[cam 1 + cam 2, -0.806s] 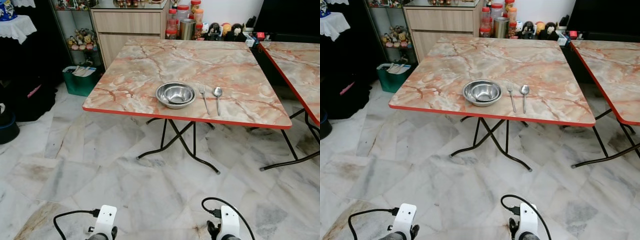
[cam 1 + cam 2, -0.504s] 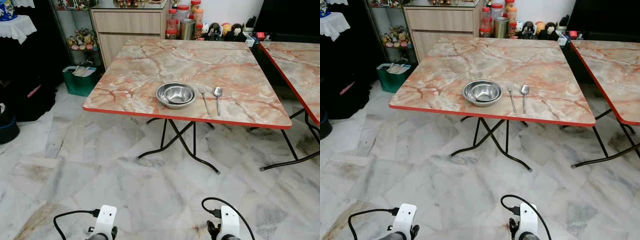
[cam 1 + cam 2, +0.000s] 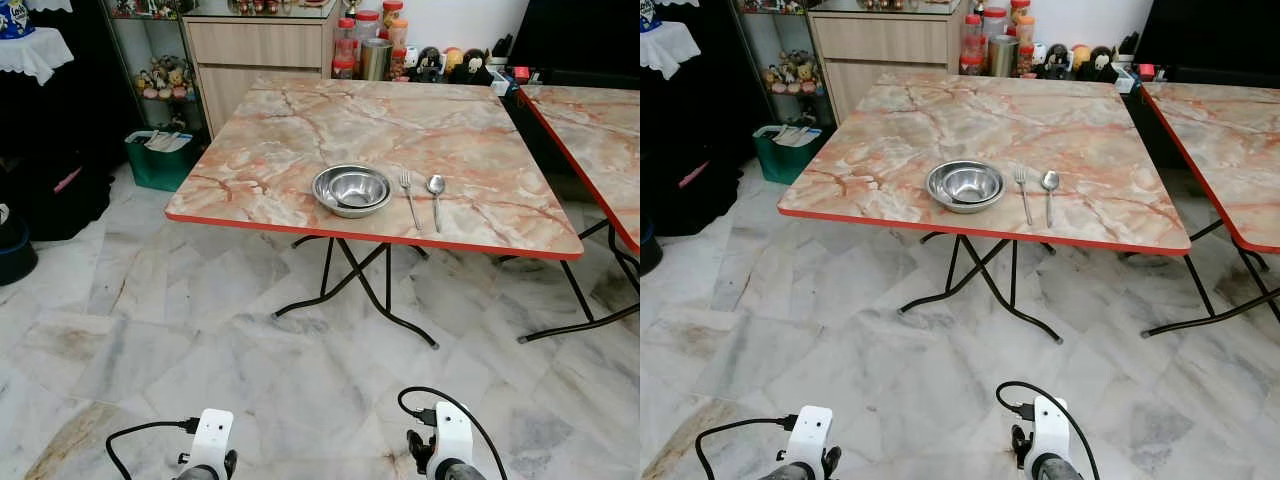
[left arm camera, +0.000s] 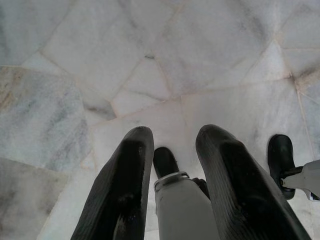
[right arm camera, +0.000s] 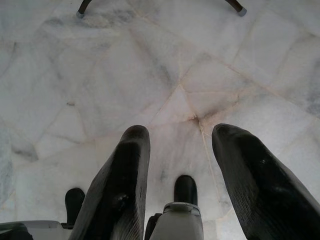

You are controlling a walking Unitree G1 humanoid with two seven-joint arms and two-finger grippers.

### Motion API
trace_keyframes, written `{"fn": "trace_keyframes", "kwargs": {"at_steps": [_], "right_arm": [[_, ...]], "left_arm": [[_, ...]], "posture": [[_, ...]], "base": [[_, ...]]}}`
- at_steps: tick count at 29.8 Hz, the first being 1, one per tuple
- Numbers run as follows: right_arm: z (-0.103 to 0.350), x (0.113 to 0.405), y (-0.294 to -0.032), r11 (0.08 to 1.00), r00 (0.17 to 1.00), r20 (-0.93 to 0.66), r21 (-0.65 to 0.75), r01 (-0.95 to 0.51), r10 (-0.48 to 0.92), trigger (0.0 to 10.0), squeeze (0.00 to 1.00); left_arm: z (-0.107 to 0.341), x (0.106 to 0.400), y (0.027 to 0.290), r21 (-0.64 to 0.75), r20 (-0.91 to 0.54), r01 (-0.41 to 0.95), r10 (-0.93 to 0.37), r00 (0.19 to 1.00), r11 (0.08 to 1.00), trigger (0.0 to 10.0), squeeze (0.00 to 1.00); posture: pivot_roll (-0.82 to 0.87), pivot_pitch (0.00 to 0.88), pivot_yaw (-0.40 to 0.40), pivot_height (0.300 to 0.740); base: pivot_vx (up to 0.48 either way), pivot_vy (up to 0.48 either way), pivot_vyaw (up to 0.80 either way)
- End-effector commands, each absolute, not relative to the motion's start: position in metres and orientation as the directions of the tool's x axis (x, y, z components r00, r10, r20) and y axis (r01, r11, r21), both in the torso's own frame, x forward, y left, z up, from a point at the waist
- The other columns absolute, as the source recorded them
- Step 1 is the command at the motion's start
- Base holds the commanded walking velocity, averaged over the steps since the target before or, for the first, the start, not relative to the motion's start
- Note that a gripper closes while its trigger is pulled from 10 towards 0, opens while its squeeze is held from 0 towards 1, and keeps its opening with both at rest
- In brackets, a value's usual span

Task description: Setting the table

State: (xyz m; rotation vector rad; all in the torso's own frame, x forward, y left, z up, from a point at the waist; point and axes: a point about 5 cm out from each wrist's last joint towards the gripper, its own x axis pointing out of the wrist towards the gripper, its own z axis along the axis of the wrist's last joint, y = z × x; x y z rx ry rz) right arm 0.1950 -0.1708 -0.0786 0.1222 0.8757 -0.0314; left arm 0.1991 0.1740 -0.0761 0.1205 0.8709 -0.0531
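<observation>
Both grippers hang low over the marble floor (image 3: 150,330), left gripper (image 4: 172,145) and right gripper (image 5: 180,145) each with fingers spread. Centre frame, on the table (image 3: 300,130), a steel bowl (image 3: 351,190), fork (image 3: 408,196) and spoon (image 3: 436,198) lie side by side.

No text, label, brand or number is showing clearly enough to be read on anything here.

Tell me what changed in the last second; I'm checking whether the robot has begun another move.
Only the right arm shifted: its wrist sits slightly higher and further left at the bottom of the head views. The right end effector and left end effector hang open over the marble floor, holding nothing. The steel bowl, fork and spoon stayed put on the table.
</observation>
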Motion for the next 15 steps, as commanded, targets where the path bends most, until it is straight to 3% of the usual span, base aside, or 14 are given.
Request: {"fn": "trace_keyframes", "kwargs": {"at_steps": [1, 15], "right_arm": [[-0.078, 0.1961, -0.1692, 0.993, 0.645, -0.764, 0.093, 0.068, 0.028, 10.0, 0.0], [-0.0775, 0.1968, -0.172, 0.994, 0.645, -0.764, 0.086, 0.061, 0.027, 10.0, 0.0]], "left_arm": [[-0.0752, 0.2003, 0.1762, 0.08, -0.763, 0.083, 0.007, 0.647, 0.993, 10.0, 0.0], [-0.0741, 0.2022, 0.1734, 0.061, -0.75, 0.064, 0.004, 0.661, 0.996, 10.0, 0.0]], "posture": [[-0.06, 0.0, -0.032, 0.74], [-0.06, 0.0, -0.044, 0.74]], "base": [[0.0, 0.0, 0.0], [0.0, 0.0, 0.0]]}}
